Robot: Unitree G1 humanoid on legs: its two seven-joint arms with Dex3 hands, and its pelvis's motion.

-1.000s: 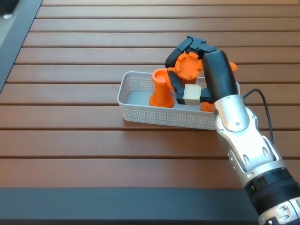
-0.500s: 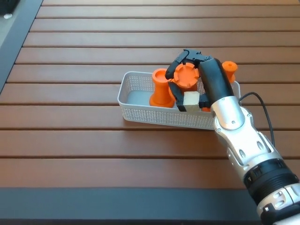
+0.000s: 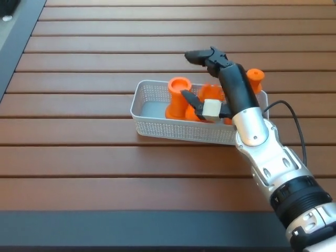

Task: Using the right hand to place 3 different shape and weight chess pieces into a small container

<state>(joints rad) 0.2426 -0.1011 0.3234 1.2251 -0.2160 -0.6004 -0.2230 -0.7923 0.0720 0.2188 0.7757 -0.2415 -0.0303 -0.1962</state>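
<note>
Head view: brown slatted table (image 3: 94, 173); right hand (image 3: 210, 84) fingers spread, empty, above basket (image 3: 157, 123).

Three chess pieces (image 3: 178, 100) in basket (image 3: 157, 123) on table (image 3: 79, 157); right hand (image 3: 212, 84) above.

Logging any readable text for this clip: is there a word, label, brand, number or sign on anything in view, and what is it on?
None can be read. The white mesh basket, the orange chess pieces in it, the wooden slat table and the robot hand with its silver forearm show no lettering. The small white block under the robot hand looks blank.
</note>
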